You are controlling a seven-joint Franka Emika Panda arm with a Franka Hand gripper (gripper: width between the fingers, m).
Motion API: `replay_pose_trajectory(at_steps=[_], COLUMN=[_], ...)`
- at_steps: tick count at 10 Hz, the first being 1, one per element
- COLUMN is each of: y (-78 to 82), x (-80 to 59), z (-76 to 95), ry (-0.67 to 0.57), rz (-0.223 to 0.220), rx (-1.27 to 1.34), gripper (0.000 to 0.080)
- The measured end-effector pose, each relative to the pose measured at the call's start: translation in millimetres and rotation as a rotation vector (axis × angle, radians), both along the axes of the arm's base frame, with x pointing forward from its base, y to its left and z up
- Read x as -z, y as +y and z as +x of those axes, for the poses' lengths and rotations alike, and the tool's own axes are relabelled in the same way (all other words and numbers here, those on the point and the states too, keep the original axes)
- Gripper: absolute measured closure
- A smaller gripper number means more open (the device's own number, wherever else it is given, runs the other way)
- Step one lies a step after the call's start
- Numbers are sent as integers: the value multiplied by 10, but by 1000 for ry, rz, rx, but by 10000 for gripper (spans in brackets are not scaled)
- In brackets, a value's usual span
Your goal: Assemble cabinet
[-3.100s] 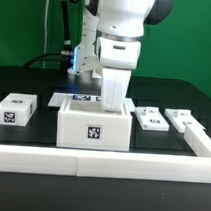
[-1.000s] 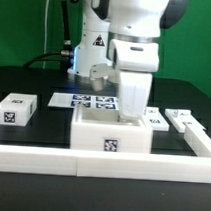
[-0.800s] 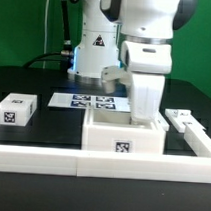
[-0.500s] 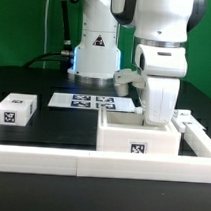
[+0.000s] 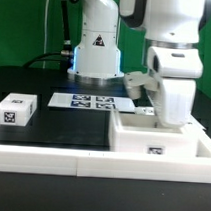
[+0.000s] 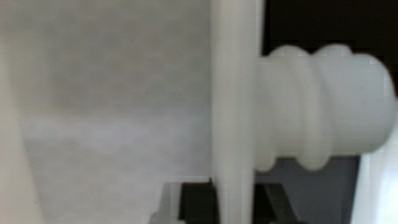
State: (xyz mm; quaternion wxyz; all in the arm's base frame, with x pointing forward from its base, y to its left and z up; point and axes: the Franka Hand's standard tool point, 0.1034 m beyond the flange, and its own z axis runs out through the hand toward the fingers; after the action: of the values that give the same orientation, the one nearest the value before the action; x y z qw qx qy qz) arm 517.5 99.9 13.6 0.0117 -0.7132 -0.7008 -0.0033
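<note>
I'm gripping the cabinet (image 5: 141, 145) by one wall, tool (image 5: 171, 117) closed on it; it's sitting against the front rail (image 5: 51, 159), counter (image 5: 62, 126) lying open toward the exterior view's left.

Exterior view fronts the table (image 5: 62, 126) low; wrist view hugs the shared cabinet (image 5: 183, 148).

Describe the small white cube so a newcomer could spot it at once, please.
On the black table, look to the exterior view's far left, behind the white rail. The cube there is small and closed with one tag in front, unlike the big open cabinet or the flat, many-tagged marker board.
</note>
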Motion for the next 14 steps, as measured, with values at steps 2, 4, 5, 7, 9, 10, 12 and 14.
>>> replay_pose_trajectory(at_steps=[2,4,5,7,9,10,12,14], y=[48,121,172,220,216,214,209,206], x=[17,11,0,-5,-7,-5,-4,-4], z=[4,5,4,-1,-2,-3,-2,-1], ry=[26,47,52,50,50,50,51,51], rz=[-9,-17,-20,-20,-20,-20,-20,-20], rx=[-12,-8,-2,24,35,35,36,37], gripper=[762,762,762,762,761,761,446,264])
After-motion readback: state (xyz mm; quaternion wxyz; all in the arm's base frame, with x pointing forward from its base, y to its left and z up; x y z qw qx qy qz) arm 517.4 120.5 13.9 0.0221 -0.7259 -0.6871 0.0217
